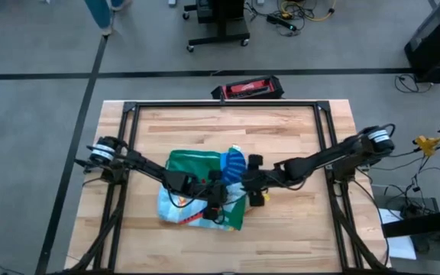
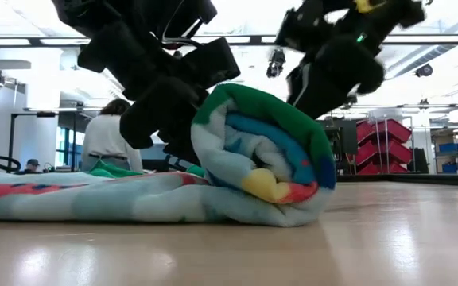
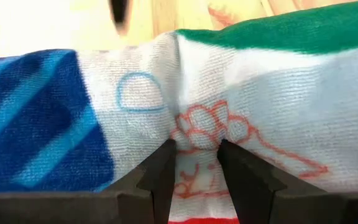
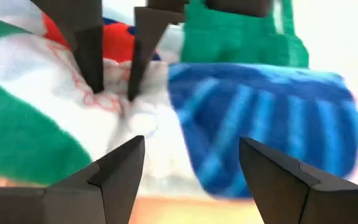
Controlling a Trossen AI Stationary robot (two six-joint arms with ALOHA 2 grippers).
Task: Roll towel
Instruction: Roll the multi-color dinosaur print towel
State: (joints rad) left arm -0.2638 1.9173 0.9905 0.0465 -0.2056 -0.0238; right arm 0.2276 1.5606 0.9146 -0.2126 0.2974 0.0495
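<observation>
Wooden bench (image 1: 296, 130): left jaws (image 3: 196, 163) pinch the half-rolled towel (image 1: 197, 191); right jaws (image 4: 188, 171) gape empty, so the roll may spring loose.

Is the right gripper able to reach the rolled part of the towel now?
Probably yes. The right gripper is open right beside the towel roll, nothing between them. The left gripper pinches the cloth nearby, so the room is tight.

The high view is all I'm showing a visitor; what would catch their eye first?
The half-rolled towel at the table's middle, its roll at the right end. Both arms meet over it: the left gripper pinches a fold of cloth, and the right gripper stands open at the roll.
</observation>
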